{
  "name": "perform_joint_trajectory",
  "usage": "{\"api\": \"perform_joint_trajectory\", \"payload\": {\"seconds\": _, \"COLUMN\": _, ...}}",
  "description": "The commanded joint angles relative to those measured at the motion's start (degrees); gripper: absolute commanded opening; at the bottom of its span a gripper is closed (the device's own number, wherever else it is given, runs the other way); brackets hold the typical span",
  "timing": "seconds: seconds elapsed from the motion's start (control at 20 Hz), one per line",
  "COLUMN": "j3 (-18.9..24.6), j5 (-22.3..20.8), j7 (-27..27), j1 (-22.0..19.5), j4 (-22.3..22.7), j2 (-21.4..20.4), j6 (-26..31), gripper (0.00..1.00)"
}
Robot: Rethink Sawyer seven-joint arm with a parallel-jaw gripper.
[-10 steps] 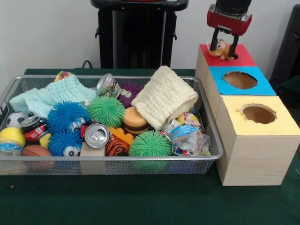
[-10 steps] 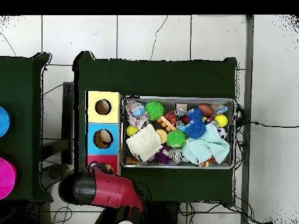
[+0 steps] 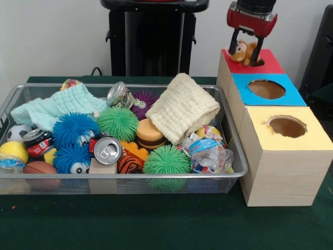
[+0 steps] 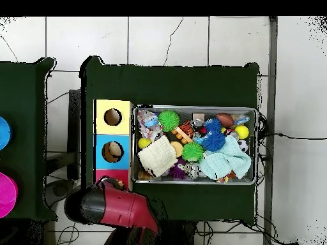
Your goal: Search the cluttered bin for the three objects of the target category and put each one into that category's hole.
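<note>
On green table (image 3: 156,224), wire mesh bin (image 3: 125,182) crammed with puff balls, cans, cloths; orange striped tiger toy (image 3: 129,162) near front. Beside it, red-topped box (image 3: 270,61). Claw (image 3: 247,48) clamped on small orange-brown plush animal (image 3: 243,52) above red-topped box's hole (image 3: 256,63).

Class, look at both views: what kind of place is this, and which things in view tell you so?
Probably a robotics lab test bench: a robot gripper holds a small toy over sorting boxes with cut holes, beside a wire basket of mixed toys, on a green-covered table.
</note>
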Motion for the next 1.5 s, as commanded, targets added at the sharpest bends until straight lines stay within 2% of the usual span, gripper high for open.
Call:
{"api": "perform_joint_trajectory", "payload": {"seconds": 0.05, "j3": -3.96, "j5": -4.27, "j7": 10.01, "j1": 2.02, "j4": -12.51, "j2": -1.86, "j6": 20.37, "gripper": 1.0}}
{"api": "perform_joint_trajectory", "payload": {"seconds": 0.2, "j3": -4.49, "j5": -5.66, "j7": 8.51, "j1": 1.51, "j4": -14.51, "j2": -2.62, "j6": 22.44, "gripper": 1.0}}
{"api": "perform_joint_trajectory", "payload": {"seconds": 0.4, "j3": -3.23, "j5": -6.23, "j7": 7.46, "j1": 0.07, "j4": -14.38, "j2": -2.1, "j6": 20.51, "gripper": 1.0}}
{"api": "perform_joint_trajectory", "payload": {"seconds": 0.75, "j3": -2.61, "j5": -6.44, "j7": 7.24, "j1": -1.15, "j4": -15.38, "j2": -1.86, "j6": 20.88, "gripper": 1.0}}
{"api": "perform_joint_trajectory", "payload": {"seconds": 0.85, "j3": -3.84, "j5": -8.5, "j7": 6.15, "j1": -1.17, "j4": -17.15, "j2": -1.57, "j6": 20.58, "gripper": 1.0}}
{"api": "perform_joint_trajectory", "payload": {"seconds": 1.1, "j3": -5.38, "j5": -17.56, "j7": -0.79, "j1": -4.35, "j4": -23.93, "j2": 1.32, "j6": 10.74, "gripper": 1.0}}
{"api": "perform_joint_trajectory", "payload": {"seconds": 1.3, "j3": -4.85, "j5": -24.66, "j7": -2.52, "j1": -6.9, "j4": -28.72, "j2": 3.47, "j6": 2.92, "gripper": 1.0}}
{"api": "perform_joint_trajectory", "payload": {"seconds": 1.5, "j3": -3.25, "j5": -29.51, "j7": -3.63, "j1": -9.65, "j4": -32.11, "j2": 4.55, "j6": -0.44, "gripper": 1.0}}
